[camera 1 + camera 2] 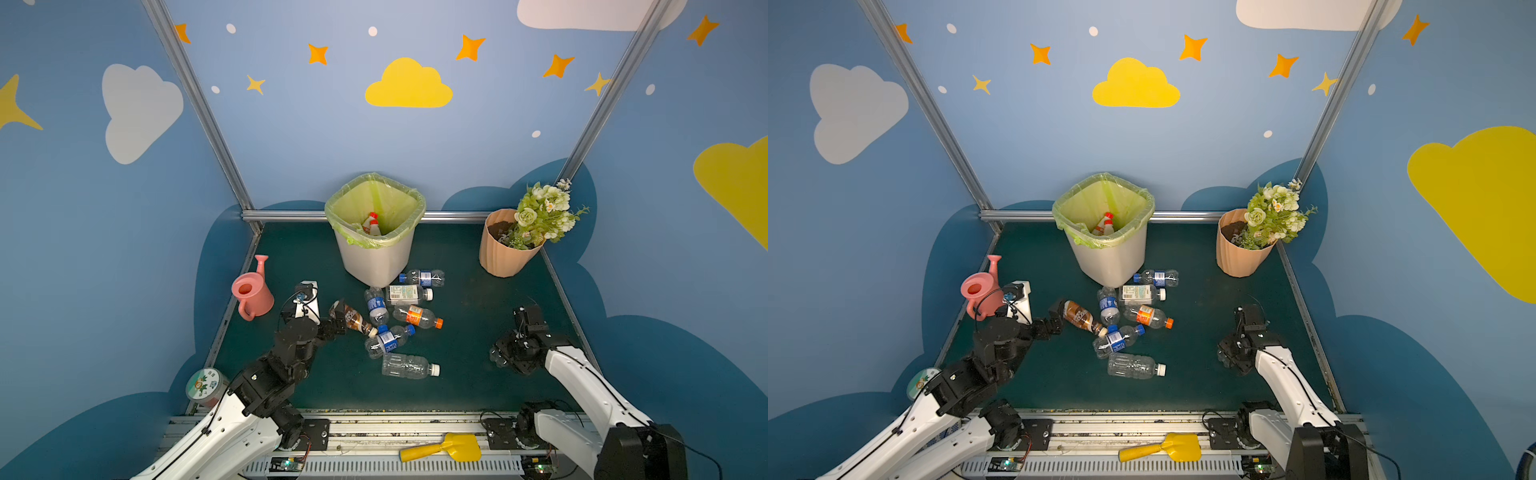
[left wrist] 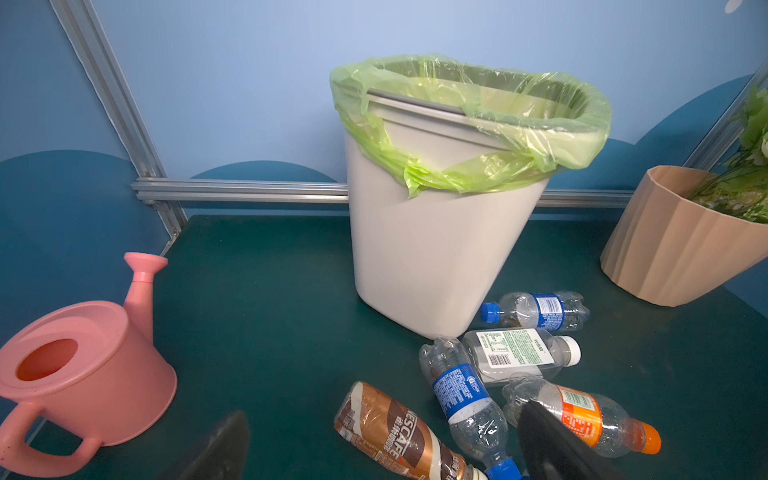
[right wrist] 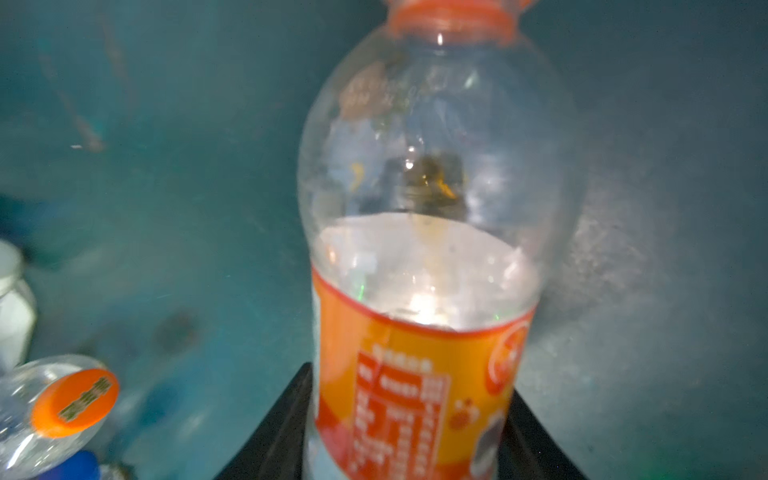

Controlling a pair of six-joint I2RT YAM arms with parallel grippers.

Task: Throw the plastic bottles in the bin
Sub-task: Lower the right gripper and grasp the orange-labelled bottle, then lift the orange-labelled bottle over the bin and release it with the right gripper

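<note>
— Right tool (image 1: 500,356)?
— Low at the near right, arm bent, clamped on an orange-labelled bottle (image 3: 415,249).
— Left tool (image 1: 337,321)?
— Open, arm stretched toward the brown bottle (image 1: 354,318); the bin (image 1: 376,257) stands far centre.

I count seven small plastic drink bottles (image 1: 409,366) loose on the green mat (image 1: 291,374), one more clear orange-labelled bottle (image 3: 419,291) off to the right, and two red-capped bottles (image 1: 372,223) inside the one off-white plastic bin (image 1: 376,259). Also one pink watering can (image 1: 253,295), one ribbed peach flowerpot (image 1: 498,257), one yellow plastic scoop (image 1: 442,451).
</note>
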